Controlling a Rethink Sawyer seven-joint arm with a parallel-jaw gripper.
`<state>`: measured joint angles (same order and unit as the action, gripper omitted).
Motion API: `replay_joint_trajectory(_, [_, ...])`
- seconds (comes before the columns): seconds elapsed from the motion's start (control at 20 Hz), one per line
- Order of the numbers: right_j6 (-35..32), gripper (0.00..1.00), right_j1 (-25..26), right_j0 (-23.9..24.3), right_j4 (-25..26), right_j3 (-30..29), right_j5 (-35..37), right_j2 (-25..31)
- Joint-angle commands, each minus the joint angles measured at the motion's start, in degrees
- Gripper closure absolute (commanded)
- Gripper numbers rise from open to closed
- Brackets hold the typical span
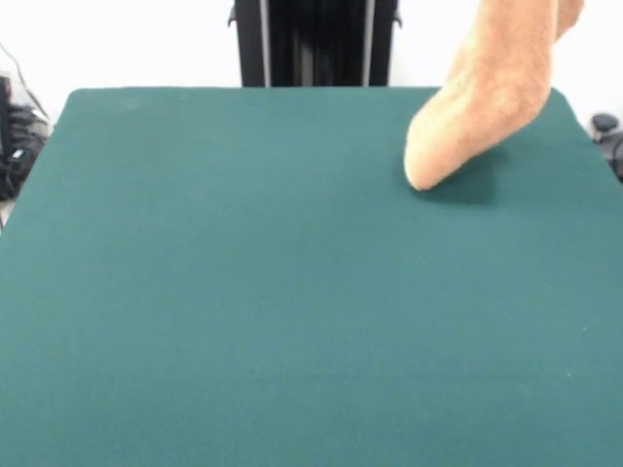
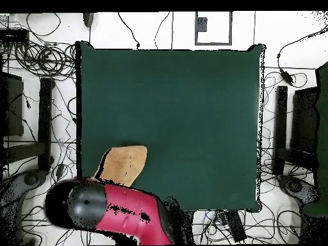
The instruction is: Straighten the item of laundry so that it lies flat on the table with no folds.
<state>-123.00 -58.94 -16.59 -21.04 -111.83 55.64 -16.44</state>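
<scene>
Green table (image 1: 243,311) fills most of what I see in the front view, w/ white wall behind it and the black pedestal (image 1: 313,41) standing at 12 o'clock. Lots of black cables (image 2: 38,57) lie on the white floor round the table in the overhead view.

Towel (image 1: 487,92) is up off the table. In the front view it hangs down from the top edge at about 1 o'clock, bunched into a long folded shape, tan-orange. Its low rounded end is right at the table top near the far edge, w/ a dark shadow just beside it. I can't tell if that end touches.

In the overhead view the towel (image 2: 123,164) shows at about 8 o'clock, near the table's left edge and bottom corner. Red and black arm (image 2: 122,214) sits right below it and covers part of it.

Tool: I can't see it in either view, it's out of frame in the front view and the arm hides it in the overhead view. But the towel hangs up off the table, so it has hold of the towel. I can't tell how wide it is.
</scene>
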Motion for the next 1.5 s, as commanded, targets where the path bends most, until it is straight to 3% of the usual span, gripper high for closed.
replay_joint_trajectory(0.05, [12.13, 1.0, 17.49, 12.74, -2.17, -3.36, -6.88, 13.89])
replay_joint_trajectory(0.25, [18.22, 1.0, 21.49, 19.52, 3.5, -1.08, -11.39, 17.88])
replay_joint_trajectory(0.4, [18.5, 1.0, 22.87, 22.94, 8.37, 1.65, -12.51, 19.42])
replay_joint_trajectory(0.85, [13.85, 1.0, 19.12, 28.48, 19.94, 11.92, -1.85, 21.21])
replay_joint_trajectory(1.5, [10.89, 1.0, 15.48, 32.06, 25.52, 19.29, 6.59, 25.27])
